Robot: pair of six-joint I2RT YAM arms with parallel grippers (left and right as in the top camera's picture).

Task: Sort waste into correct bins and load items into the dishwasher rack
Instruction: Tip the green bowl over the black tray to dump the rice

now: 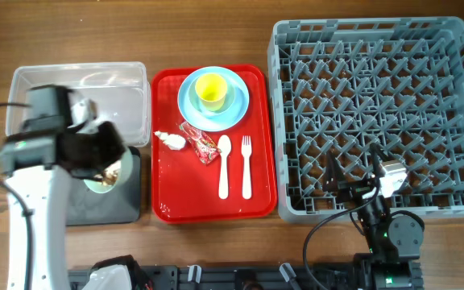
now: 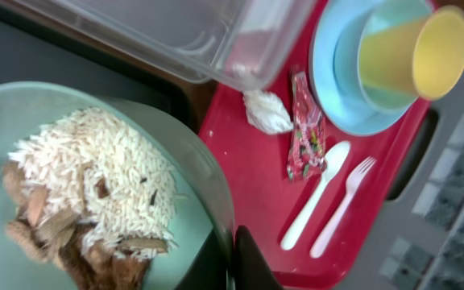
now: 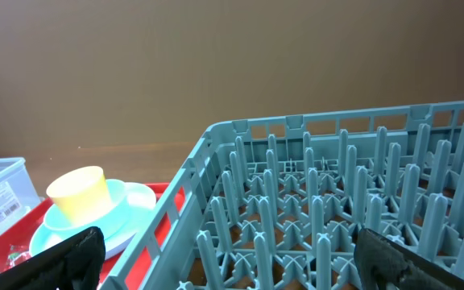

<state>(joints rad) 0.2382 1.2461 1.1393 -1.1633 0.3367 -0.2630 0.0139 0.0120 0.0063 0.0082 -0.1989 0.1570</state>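
Observation:
My left gripper (image 2: 234, 262) is shut on the rim of the mint-green bowl (image 2: 192, 173), which holds white rice and beige-brown scraps (image 2: 87, 189). In the overhead view the bowl (image 1: 103, 179) hangs over the black tray (image 1: 127, 201), below the clear tub (image 1: 123, 80). The yellow cup (image 1: 211, 90) sits in a small pale blue bowl on the pale blue plate (image 1: 232, 113). White tissue (image 1: 170, 140), red-and-clear wrapper (image 1: 201, 145), spoon (image 1: 224, 165) and fork (image 1: 246, 165) lie on the red tray. My right gripper (image 1: 353, 173) is open over the dishwasher rack's (image 1: 377, 48) front edge.
The red tray (image 1: 167, 205) stands between the bins and the rack. The wooden table runs along the front and back. The rack holds nothing. The left arm covers much of the black tray.

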